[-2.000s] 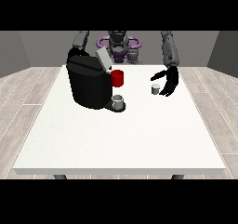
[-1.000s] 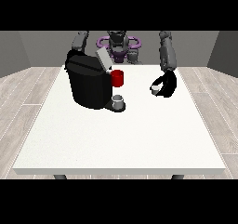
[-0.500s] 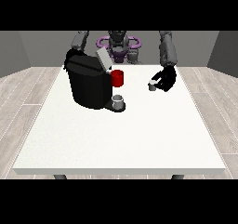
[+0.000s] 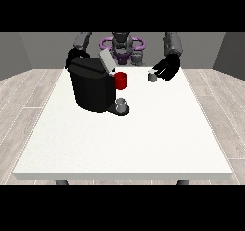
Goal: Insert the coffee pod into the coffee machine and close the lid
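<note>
- The hand at the view's left point(image 4: 72, 54) sits behind the coffee machine point(image 4: 91, 88), mostly hidden by the black body; whether its fingers are spread or curled, I cannot tell.
- The machine itself stands at the left half of the white table point(image 4: 124, 139), well in from the near edge but not far from the table's left edge.
- Its lid point(image 4: 106, 61) is tipped up and open, a grey flap rising above the top, so the pod slot looks ready to receive.
- A red part point(image 4: 121, 80) juts from the machine's front, and a small grey cup point(image 4: 121, 103) stands below it on the drip base.
- Moving right: the coffee pod point(image 4: 152, 76), small and grey, is off the table top, pinched at the fingertips of the hand at the view's right point(image 4: 166, 68), whose fingers curl round it.
- By my reading the step in hand is the carry: pod picked, not yet inserted, lid not yet shut.
- The next move calls for a sweep towards the view's left, above the red part, and a lowering of the pod under the raised lid.
- Open room: the stretch between pod and machine holds nothing in the way; the upright lid is the one edge to steer past.
</note>
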`<action>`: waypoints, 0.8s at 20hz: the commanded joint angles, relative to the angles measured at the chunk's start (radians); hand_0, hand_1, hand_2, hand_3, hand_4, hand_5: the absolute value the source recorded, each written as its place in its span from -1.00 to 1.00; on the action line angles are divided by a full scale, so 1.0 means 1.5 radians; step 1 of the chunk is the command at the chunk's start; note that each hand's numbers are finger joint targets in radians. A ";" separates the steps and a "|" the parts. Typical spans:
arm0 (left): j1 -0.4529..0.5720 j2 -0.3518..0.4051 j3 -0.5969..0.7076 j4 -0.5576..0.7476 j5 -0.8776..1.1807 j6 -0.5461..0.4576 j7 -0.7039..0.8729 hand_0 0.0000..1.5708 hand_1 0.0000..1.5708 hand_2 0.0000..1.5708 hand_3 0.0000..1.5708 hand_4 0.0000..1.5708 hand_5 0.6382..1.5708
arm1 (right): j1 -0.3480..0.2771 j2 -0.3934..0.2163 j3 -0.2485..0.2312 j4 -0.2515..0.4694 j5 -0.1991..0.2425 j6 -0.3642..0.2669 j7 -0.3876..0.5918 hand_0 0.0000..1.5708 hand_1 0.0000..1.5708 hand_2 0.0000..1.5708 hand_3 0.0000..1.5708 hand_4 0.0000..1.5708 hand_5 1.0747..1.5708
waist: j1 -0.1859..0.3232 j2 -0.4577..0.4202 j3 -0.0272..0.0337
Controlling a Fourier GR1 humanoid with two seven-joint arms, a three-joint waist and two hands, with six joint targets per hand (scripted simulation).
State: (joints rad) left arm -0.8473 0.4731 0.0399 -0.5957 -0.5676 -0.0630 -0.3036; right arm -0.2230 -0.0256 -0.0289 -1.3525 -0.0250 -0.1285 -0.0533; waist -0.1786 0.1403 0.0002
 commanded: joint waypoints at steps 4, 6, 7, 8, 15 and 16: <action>-0.028 -0.022 -0.004 -0.032 -0.011 -0.035 0.035 0.57 0.57 0.68 0.64 -0.27 1.00 | 0.007 0.005 0.000 0.025 0.001 -0.001 -0.014 -1.00 -1.00 -1.00 -1.00 -0.37 1.00 | 0.003 -0.021 -0.0001; -0.076 -0.008 0.014 -0.032 -0.002 -0.035 0.055 0.60 0.60 0.70 0.64 -0.29 1.00 | -0.020 -0.013 -0.028 0.033 -0.029 0.032 -0.060 -1.00 -1.00 -1.00 -1.00 -0.36 1.00 | -0.018 0.017 0.0001; -0.073 0.000 0.020 -0.023 -0.003 -0.034 0.046 0.62 0.62 0.71 0.65 -0.30 1.00 | -0.025 -0.012 -0.008 0.000 -0.022 0.029 0.000 -1.00 -1.00 -1.00 -1.00 -0.36 1.00 | -0.030 0.003 -0.0002; -0.080 -0.032 0.005 -0.046 -0.007 -0.043 0.072 0.60 0.60 0.69 0.63 -0.32 1.00 | -0.024 0.007 -0.022 0.053 -0.011 -0.002 -0.067 -1.00 -1.00 -1.00 -1.00 -0.34 1.00 | 0.001 0.005 0.0001; -0.178 0.002 0.045 -0.040 0.011 -0.080 0.127 0.54 0.54 0.60 0.53 -0.35 1.00 | -0.040 -0.007 -0.014 0.039 -0.001 0.002 -0.033 -1.00 -1.00 -1.00 -1.00 -0.35 1.00 | -0.040 0.018 0.0002; -0.189 0.039 0.056 -0.019 0.005 -0.080 0.122 0.54 0.54 0.59 0.51 -0.38 1.00 | -0.028 0.016 0.044 -0.001 -0.002 -0.055 -0.022 -1.00 -1.00 -1.00 -1.00 -0.35 1.00 | -0.058 0.027 -0.0001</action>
State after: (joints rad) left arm -1.0521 0.4775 0.0896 -0.6452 -0.5695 -0.1476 -0.1555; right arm -0.2657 -0.0245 -0.0255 -1.3239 -0.0302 -0.1431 -0.0858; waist -0.2337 0.1546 0.0002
